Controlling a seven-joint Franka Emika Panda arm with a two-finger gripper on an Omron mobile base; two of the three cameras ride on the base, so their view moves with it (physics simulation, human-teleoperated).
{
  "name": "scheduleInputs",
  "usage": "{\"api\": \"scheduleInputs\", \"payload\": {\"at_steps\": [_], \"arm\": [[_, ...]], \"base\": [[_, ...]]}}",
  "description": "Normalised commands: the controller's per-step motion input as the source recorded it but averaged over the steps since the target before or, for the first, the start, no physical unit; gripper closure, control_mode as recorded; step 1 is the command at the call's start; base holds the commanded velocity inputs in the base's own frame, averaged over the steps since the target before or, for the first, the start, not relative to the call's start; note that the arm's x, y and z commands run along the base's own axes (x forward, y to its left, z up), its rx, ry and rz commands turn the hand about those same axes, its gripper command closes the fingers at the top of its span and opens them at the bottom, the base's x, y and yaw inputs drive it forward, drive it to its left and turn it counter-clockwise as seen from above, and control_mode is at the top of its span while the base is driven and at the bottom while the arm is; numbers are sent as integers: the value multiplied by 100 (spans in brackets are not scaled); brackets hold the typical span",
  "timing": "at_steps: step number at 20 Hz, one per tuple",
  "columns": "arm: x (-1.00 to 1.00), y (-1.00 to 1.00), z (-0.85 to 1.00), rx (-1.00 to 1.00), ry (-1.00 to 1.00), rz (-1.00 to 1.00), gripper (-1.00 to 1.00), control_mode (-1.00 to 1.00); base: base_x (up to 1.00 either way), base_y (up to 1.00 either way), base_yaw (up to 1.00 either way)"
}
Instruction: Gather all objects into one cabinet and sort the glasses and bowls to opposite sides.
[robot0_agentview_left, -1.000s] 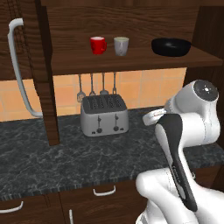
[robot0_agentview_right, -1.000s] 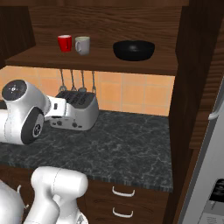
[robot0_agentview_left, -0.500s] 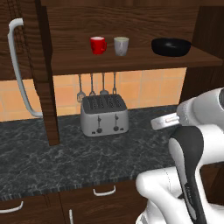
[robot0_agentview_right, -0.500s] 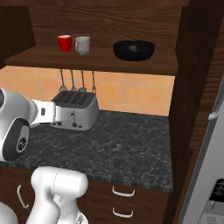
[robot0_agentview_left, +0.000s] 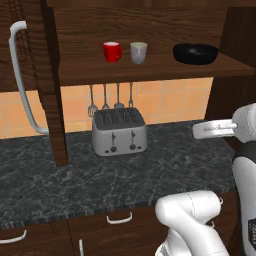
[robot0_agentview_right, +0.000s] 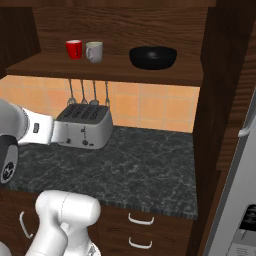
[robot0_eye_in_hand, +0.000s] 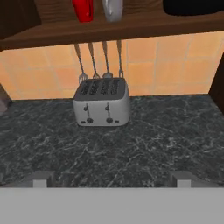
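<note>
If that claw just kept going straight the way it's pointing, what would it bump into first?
Most likely the silver toaster: the hand view looks along the open jaws, and the toaster stands roughly ahead across bare dark countertop. Aimed lower, it would meet the countertop first; depth is hard to judge.

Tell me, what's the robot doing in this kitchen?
It's tidying cups and a bowl into the cabinet. On the shelf stand a red mug and an off-white mug side by side, with the black bowl apart at the other end. The gripper is open and empty, low over the dark counter, facing the toaster. It isn't holding anything.
</note>
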Motion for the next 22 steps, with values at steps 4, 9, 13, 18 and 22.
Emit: {"api": "scheduleInputs", "payload": {"at_steps": [4,9,13,18,22], "arm": [[-9,-3,16,19,8,-1,-100,-100],[1,11,0,-6,8,2,-100,-100],[-36,7,0,-11,0,3,-100,-100],[0,1,0,0,0,0,-100,-100],[0,-1,0,0,0,0,-100,100]], "base": [[0,0,0],[0,0,0],[0,0,0],[0,0,0],[-4,0,0]]}}
